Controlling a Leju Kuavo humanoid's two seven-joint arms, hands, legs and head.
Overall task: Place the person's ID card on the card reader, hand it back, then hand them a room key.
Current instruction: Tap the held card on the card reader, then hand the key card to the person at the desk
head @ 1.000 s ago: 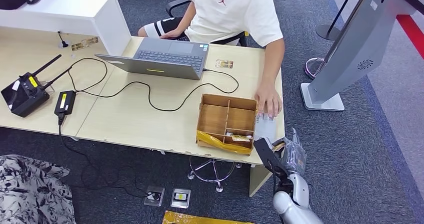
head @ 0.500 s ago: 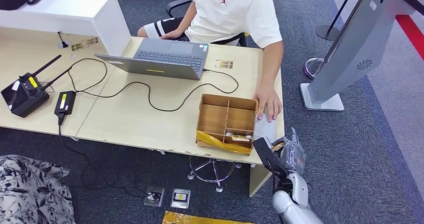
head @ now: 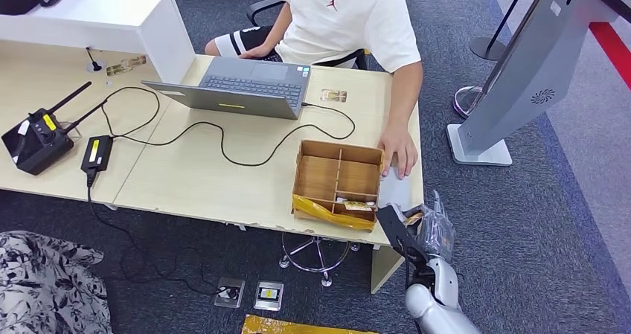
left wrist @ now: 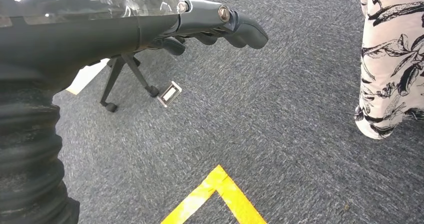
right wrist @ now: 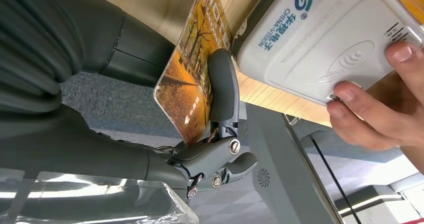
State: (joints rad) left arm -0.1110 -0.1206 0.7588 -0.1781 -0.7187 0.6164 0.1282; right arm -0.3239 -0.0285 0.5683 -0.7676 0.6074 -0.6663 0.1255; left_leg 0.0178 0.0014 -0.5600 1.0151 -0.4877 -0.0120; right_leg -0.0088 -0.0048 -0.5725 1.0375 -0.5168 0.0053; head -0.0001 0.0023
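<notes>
My right hand (head: 411, 231) hovers at the table's near right corner and pinches a card with an orange autumn-tree picture (head: 414, 217) between thumb and fingers. In the right wrist view that card (right wrist: 192, 84) stands on edge right beside the white card reader (right wrist: 325, 44), with my thumb (right wrist: 221, 84) pressed on its face. A person's hand (right wrist: 375, 109) rests its fingertips on the reader's far end. From the head view the reader (head: 394, 190) lies right of the wooden box, under the person's hand (head: 398, 154). My left hand (left wrist: 215, 22) hangs over the carpet, holding nothing.
A wooden divided box (head: 338, 181) with cards in its near compartments sits left of the reader. A laptop (head: 245, 88), cables, a radio unit (head: 37, 137) and another card (head: 334, 95) lie on the table (head: 208, 178). A grey kiosk stand (head: 513, 74) rises at the right.
The person's hand has drawn back slightly along the reader. My right hand with the card has barely moved.
</notes>
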